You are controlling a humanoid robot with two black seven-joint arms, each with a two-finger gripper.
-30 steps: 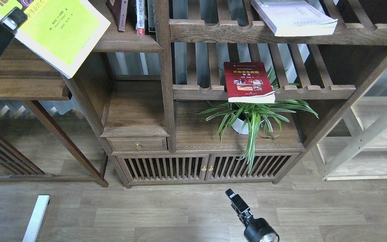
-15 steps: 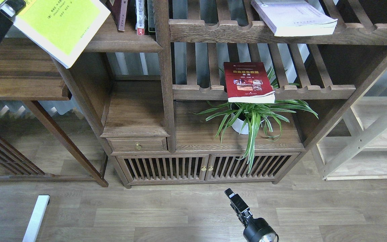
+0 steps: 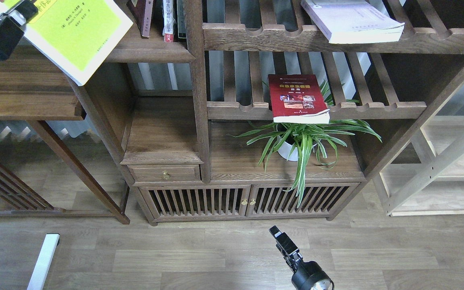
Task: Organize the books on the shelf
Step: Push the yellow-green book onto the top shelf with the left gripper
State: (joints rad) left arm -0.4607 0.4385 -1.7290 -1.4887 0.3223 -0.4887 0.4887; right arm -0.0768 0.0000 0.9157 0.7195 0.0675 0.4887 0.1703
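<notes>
The left claw (image 3: 12,16) sits at the top left corner, clenched on the near left edge of the yellow-green book (image 3: 77,34), one finger lying on its cover. The book stretches away from the claw to the right and downward, tilted, its white lower corner hanging out past the front of the dark shelf board (image 3: 151,50) and over the side panel of the bookcase (image 3: 199,121). Just right of the book, a few upright books (image 3: 163,18) stand on that same board against the vertical post.

The right claw (image 3: 277,234) is low in the view above the floor (image 3: 216,253), well apart from everything on the shelves; it is empty, seen end-on and dark, so I cannot tell whether its fingers are together or spread.

Further right, the red book (image 3: 296,97) lies flat on the middle slatted shelf (image 3: 377,108), its front edge jutting over the rail. Directly under it a potted plant (image 3: 302,141) in a white pot stands on the cabinet top. The white book (image 3: 351,20) lies on the upper slatted shelf (image 3: 264,38), at an angle, its corner overhanging the front rail.
</notes>
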